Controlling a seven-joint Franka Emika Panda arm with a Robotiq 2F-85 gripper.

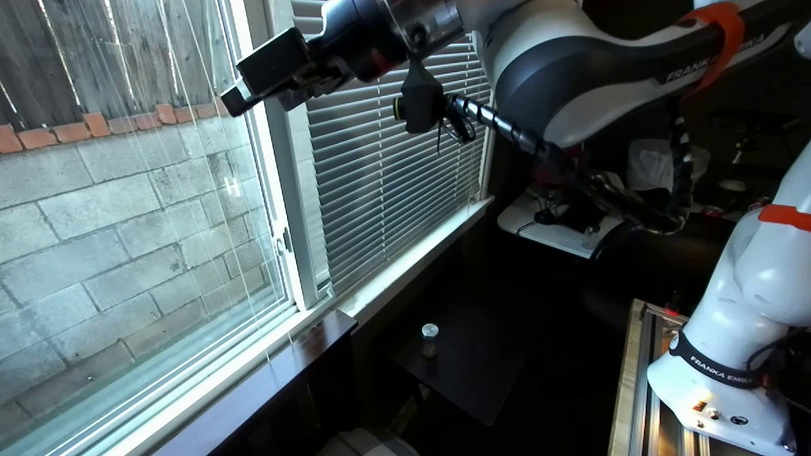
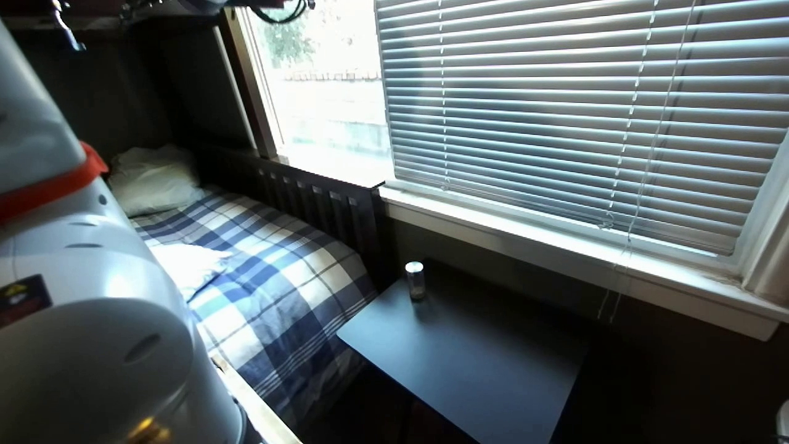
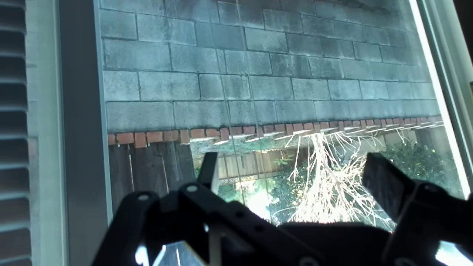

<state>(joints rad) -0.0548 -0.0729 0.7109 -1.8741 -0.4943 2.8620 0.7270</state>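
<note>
My gripper is raised high beside the window in an exterior view. In the wrist view its two black fingers are wide apart with nothing between them. The wrist picture stands upside down; beyond the fingers it shows the window glass, a block wall and bare branches outside. Whether a finger touches the glass or cords cannot be told. The gripper is out of view in the exterior view with the bed. A small can-like cylinder stands upright on a dark table, well below the gripper; it also shows here.
Lowered blinds cover part of the window, with a sill below. Thin cords hang before the glass. A bed with a plaid cover and a slatted dark headboard stands beside the table. A white side table stands farther back.
</note>
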